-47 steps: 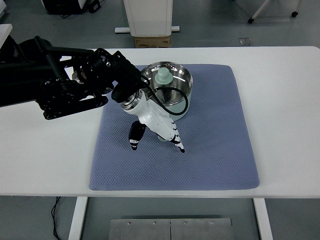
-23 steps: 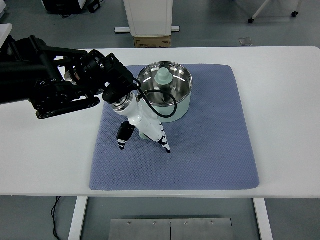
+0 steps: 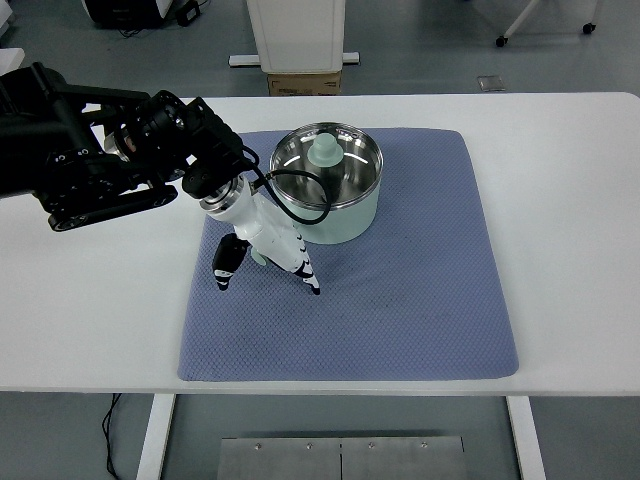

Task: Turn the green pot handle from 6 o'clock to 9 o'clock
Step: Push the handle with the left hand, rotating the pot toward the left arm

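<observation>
One arm does all the work: the left hand (image 3: 262, 255) reaches in from the left edge, its white palm low over the blue mat (image 3: 420, 300) and its black-tipped fingers (image 3: 308, 280) pointing down and toward the near side. The right arm is nowhere in sight. The green pot (image 3: 335, 195) stands on the far half of the mat, lid on, its pale knob (image 3: 325, 152) upright at the centre. The pot's handle seems to be the bit of pale green just showing under the palm, at the pot's near-left, though the hand covers most of it and I can't be sure. The fingers look spread round that spot, thumb on one side and the others opposite, so I'd call it an open hand around the handle, not a grip. That position makes sense: swinging the handle leftward turns the whole pot. The turn looks about half done. The mat probably keeps the pot from skidding across the white table (image 3: 570, 200).
</observation>
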You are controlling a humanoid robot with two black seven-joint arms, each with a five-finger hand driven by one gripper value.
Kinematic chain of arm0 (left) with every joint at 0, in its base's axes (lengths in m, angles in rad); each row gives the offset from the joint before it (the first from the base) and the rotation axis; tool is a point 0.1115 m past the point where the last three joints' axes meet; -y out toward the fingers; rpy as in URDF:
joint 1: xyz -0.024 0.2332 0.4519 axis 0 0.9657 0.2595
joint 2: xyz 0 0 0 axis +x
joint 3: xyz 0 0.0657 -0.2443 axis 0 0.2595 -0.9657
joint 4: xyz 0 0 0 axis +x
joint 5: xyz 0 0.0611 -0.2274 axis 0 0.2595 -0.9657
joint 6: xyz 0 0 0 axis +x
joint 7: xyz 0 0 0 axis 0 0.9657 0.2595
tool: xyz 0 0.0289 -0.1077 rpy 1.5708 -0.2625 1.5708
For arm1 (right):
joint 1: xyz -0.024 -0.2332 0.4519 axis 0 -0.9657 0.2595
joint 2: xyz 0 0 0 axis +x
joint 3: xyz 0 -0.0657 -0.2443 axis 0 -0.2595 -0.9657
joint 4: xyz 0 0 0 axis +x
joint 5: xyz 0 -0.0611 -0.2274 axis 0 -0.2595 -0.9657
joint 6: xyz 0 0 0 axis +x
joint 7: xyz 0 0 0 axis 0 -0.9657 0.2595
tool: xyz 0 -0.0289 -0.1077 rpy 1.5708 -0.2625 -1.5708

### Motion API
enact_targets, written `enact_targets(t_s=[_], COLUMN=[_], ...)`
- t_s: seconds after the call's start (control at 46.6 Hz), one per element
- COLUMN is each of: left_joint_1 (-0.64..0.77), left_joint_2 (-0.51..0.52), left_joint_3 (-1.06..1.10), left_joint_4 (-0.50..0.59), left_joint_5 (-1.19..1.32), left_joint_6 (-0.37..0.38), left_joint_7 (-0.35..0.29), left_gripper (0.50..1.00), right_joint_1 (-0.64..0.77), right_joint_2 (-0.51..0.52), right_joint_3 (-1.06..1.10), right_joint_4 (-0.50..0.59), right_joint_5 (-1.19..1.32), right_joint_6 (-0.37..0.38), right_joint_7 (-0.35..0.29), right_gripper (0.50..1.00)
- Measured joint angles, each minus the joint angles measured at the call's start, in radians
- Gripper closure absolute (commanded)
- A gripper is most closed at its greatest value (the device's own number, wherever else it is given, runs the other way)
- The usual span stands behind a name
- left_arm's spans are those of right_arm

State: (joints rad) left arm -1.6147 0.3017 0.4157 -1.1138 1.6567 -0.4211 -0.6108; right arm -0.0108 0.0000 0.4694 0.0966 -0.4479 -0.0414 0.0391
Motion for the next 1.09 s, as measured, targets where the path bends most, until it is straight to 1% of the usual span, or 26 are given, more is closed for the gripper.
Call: enact_targets(t_s=[0.343,0.558,0.794,1.094], left_joint_1=[0.001,0.001,0.006,0.001], left_joint_2=[0.03,0.032,0.041,0.076], left_joint_3=[0.007,0.01,0.03,0.048], left_joint_4=[0.0,0.03,0.034,0.033], left_joint_5=[0.0,-0.001,-0.001,0.0], left_joint_6=[0.001,0.001,0.001,0.002], left_joint_7=[0.0,0.0,0.0,0.0], left_gripper=[0.5,0.5,0.5,0.5], right_joint_1=[0.0,0.0,0.0,0.0], right_joint_2=[0.0,0.0,0.0,0.0], right_joint_3=[0.0,0.0,0.0,0.0], right_joint_4=[0.0,0.0,0.0,0.0], right_joint_5=[0.0,0.0,0.0,0.0], right_joint_6=[0.0,0.0,0.0,0.0], right_joint_7=[0.0,0.0,0.0,0.0], right_gripper=[0.5,0.5,0.5,0.5])
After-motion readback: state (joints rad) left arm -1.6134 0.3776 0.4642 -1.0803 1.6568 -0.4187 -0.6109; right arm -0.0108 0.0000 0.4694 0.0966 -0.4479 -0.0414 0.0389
